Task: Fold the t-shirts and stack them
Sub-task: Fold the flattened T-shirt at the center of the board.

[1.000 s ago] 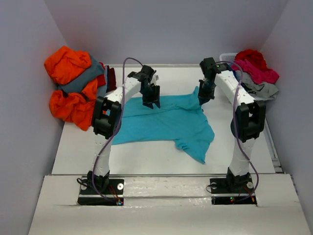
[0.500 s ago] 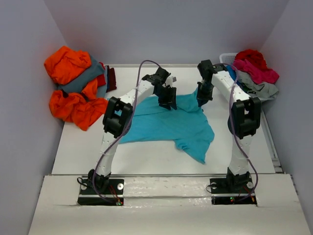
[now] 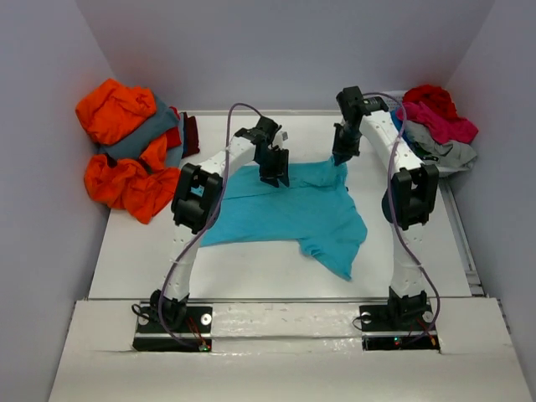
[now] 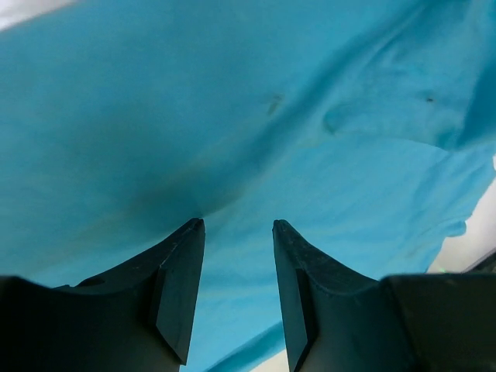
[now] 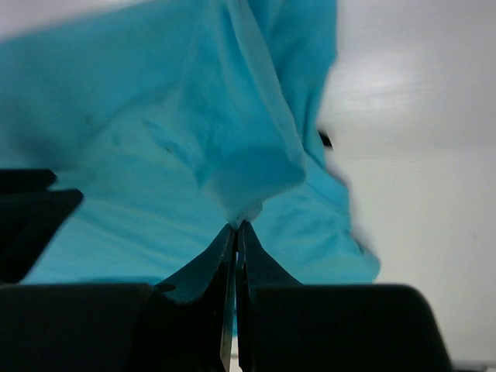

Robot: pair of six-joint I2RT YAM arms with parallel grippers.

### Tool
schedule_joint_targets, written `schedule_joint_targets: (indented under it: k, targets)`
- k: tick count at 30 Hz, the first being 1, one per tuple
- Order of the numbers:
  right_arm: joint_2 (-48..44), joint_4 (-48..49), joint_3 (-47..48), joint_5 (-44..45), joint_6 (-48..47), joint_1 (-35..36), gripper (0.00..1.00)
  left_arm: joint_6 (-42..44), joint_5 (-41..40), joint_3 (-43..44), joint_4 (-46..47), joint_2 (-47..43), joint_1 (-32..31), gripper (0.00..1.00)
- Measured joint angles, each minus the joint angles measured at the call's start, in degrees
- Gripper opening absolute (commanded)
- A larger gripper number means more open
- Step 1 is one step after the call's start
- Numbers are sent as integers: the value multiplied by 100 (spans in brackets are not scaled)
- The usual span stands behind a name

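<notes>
turquoise t-shirt: lies mostly flat across the middle of the white worktop, between the two arms. One loose end trails toward the near right. Its far right corner is drawn up into a peak.
right gripper: clamped on that raised peak of the turquoise t-shirt, over the far right part of the cloth. In the wrist view the fingertips meet with a small fold pinched between them, and the cloth drapes away below.
left gripper: jaws apart with nothing between them, pointing down over the far edge of the turquoise t-shirt, to the left of the right gripper. In the wrist view cloth fills the frame under the fingers. Whether the tips touch it cannot be told.
far left corner: orange t-shirts heaped against the side wall, with a slate grey t-shirt wedged among them. A maroon t-shirt lies just beside the heap at the far edge.
far right corner: a red t-shirt and a pink t-shirt piled over a light grey t-shirt. The rim of a white slatted basket shows beside them.
</notes>
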Motion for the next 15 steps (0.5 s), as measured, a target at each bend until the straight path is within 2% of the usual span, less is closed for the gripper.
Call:
schedule_joint_targets:
  k: [5,7,15]
  targets:
    - [1019,-50,1961,-122,-160,0,7,2,-236,-7,-22,-9,186,52]
    - [1290,-52,2400,-221,-201,0,7,7,-304,-15,-26,-13,232,51]
    - [1362,498,1904,-704,-310,0,7,33,-487,-177,-153,-232,258,51]
